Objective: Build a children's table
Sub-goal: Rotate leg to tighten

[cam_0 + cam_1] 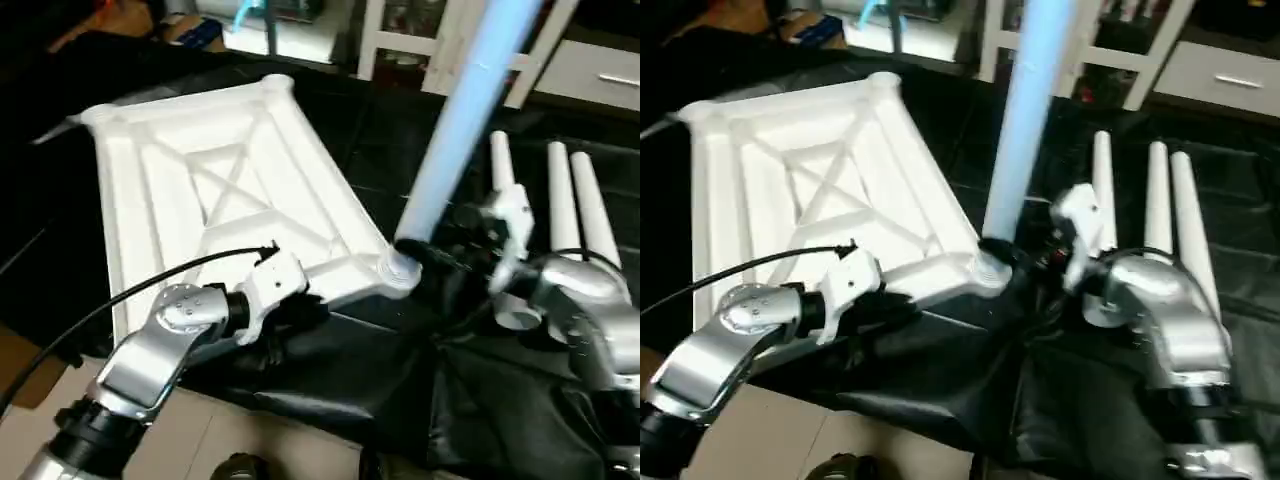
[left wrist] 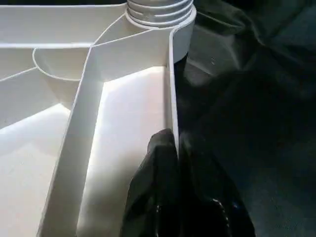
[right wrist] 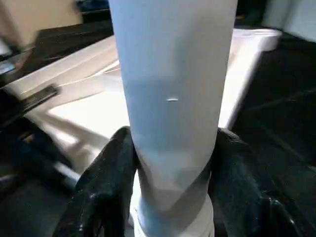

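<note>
The white tabletop point(image 1: 200, 170) lies upside down on the black-draped work table, its X ribs facing up. One long white leg point(image 1: 460, 120) stands upright in the near right corner socket point(image 1: 398, 268). My right gripper point(image 1: 440, 250) is at the base of that leg, and in the right wrist view its black fingers point(image 3: 113, 168) press against both sides of the tube point(image 3: 173, 98). My left gripper point(image 1: 300, 305) is at the tabletop's near edge. It is shut on the thin rim wall point(image 2: 170, 89), with one finger on each side.
Three spare white legs point(image 1: 565, 200) lie side by side on the black cloth point(image 1: 480, 400) to the right. White shelving point(image 1: 400, 40) stands behind the table. The table's near edge drops to a tiled floor point(image 1: 240, 430). A black cable point(image 1: 120, 295) loops off my left wrist.
</note>
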You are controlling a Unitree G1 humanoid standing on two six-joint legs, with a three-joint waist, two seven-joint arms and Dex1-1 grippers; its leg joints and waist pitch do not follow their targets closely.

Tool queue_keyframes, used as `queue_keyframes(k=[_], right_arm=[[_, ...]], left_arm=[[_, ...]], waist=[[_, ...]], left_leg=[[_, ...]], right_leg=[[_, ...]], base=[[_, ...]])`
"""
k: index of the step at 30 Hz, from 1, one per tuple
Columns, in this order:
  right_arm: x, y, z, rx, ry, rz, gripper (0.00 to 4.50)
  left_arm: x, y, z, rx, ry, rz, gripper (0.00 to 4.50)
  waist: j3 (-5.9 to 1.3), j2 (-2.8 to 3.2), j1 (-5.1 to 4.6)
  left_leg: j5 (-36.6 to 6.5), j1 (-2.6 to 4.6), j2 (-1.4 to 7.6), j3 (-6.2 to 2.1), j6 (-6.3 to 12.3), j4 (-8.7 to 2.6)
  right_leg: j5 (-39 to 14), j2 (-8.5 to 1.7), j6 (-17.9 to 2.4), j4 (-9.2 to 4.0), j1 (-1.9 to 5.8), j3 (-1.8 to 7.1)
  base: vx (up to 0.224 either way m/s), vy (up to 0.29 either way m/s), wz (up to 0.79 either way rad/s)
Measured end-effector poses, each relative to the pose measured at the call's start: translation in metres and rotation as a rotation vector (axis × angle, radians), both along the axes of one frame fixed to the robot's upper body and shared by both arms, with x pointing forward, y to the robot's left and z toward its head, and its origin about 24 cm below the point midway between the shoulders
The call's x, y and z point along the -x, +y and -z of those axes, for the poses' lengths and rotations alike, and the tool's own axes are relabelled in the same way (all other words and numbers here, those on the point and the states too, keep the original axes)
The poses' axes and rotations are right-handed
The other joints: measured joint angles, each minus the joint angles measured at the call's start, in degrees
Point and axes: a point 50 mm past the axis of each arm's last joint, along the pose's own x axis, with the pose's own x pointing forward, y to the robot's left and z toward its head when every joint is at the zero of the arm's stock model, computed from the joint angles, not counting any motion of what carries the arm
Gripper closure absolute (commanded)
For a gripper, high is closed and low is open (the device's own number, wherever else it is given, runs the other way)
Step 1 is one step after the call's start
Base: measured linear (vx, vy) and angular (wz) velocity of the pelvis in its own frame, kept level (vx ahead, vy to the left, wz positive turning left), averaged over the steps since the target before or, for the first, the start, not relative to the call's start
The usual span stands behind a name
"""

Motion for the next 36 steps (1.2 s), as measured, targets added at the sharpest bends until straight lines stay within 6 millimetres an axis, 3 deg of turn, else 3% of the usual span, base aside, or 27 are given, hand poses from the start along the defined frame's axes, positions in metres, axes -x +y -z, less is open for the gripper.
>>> queue_keyframes(k=[4,5,8,13,18,19,20,23,25,29,32,36], right_arm=[[-0.012,0.011,0.004,-0.048,0.008,0.164,2.66],[-0.025,0.017,0.004,-0.097,0.016,0.311,2.66],[-0.041,0.026,0.005,-0.131,0.036,0.542,2.66],[-0.045,0.039,0.009,-0.143,0.022,0.612,2.66],[-0.042,0.032,0.006,-0.11,-0.021,0.507,2.66],[-0.039,0.028,0.005,-0.1,-0.031,0.461,2.31],[-0.034,0.023,0.004,-0.08,-0.039,0.389,1.97],[-0.018,0.012,0.002,-0.037,-0.048,0.188,1.91],[-0.009,0.006,0.0,-0.013,-0.039,0.084,1.53],[0.01,-0.009,-0.004,0.075,-0.021,-0.091,1.47],[0.015,-0.014,-0.002,0.097,-0.01,-0.132,1.47],[0.018,-0.018,0.001,0.109,0.011,-0.156,1.84]], left_arm=[[-0.007,-0.014,0.0,0.017,-0.004,-0.101,4.5],[-0.016,-0.031,0.001,0.039,-0.002,-0.189,4.5],[-0.024,-0.06,0.001,0.056,-0.001,-0.301,4.5],[-0.025,-0.069,0.002,0.057,-0.006,-0.324,4.5],[-0.022,-0.054,0.002,0.029,-0.054,-0.25,4.5],[-0.021,-0.047,0.003,0.017,-0.065,-0.226,4.5],[-0.018,-0.038,0.003,0.005,-0.074,-0.184,4.5],[-0.008,-0.013,0.001,-0.008,-0.065,-0.062,4.5],[-0.004,-0.004,-0.001,-0.02,-0.05,-0.006,4.5],[0.006,0.006,-0.001,-0.022,-0.01,0.095,4.5],[0.007,0.008,-0.001,-0.024,-0.008,0.112,4.5],[0.006,0.011,0.0,-0.028,-0.008,0.113,4.5]], waist=[[-0.03,0.03,-0.68],[-0.13,0.13,-0.96],[-0.28,0.04,-1.11],[-0.71,-0.02,-1.21],[-0.74,-0.03,-1.61],[-0.74,-0.02,-1.5],[-0.74,0.01,-1.34],[-0.72,0.05,-0.55],[-0.68,0.12,0.37],[-0.63,0.18,1.64],[-0.63,0.18,1.68],[-0.63,0.19,1.32]], left_leg=[[0.0,0.08,0.0,-0.04,-0.08,-0.03],[0.1,0.09,-0.04,-0.03,-0.14,-0.01],[0.1,0.04,-0.1,-0.05,-0.15,-0.03],[0.1,0.01,-0.1,-0.14,-0.15,-0.06],[0.1,-0.02,-0.08,-0.24,-0.16,-0.2],[0.1,-0.02,-0.07,-0.26,-0.16,-0.27],[0.1,0.01,-0.06,-0.25,-0.16,-0.4],[0.1,-0.02,0.04,-0.26,-0.09,-0.65],[0.2,-0.08,0.04,-0.2,0.16,-0.75],[0.1,-0.12,0.0,-0.07,0.31,-0.77],[0.1,-0.1,-0.01,-0.02,0.32,-0.69],[0.1,-0.02,0.01,-0.01,0.3,-0.58]], right_leg=[[-0.1,0.01,0.2,-0.03,0.02,-0.02],[-0.1,0.01,0.2,-0.04,0.05,0.05],[-0.2,-0.02,0.3,-0.15,0.05,0.07],[-0.2,-0.01,0.4,-0.17,0.05,-0.02],[-0.2,0.03,0.6,-0.17,-0.07,-0.1],[-0.1,0.04,0.7,-0.16,-0.08,-0.13],[-0.1,0.04,0.7,-0.14,-0.1,-0.15],[-0.1,0.08,0.6,-0.11,-0.17,-0.3],[-0.1,0.07,0.6,-0.14,-0.23,-0.29],[-0.5,0.01,0.1,-0.13,-0.14,-0.1],[-0.5,-0.04,0.1,-0.11,-0.09,-0.04],[-0.5,-0.03,0.1,-0.03,-0.01,-0.01]], base=[[0.0,0.0,0.0],[0.0,0.0,0.0],[0.0,0.0,0.0],[0.0,0.0,0.0],[0.0,0.0,0.0],[0.0,0.0,0.0],[0.0,0.0,0.0],[0.0,0.0,0.0],[0.026,-0.007,0.02],[0.0,0.0,0.0],[0.0,0.0,0.0],[0.0,0.0,0.0]])
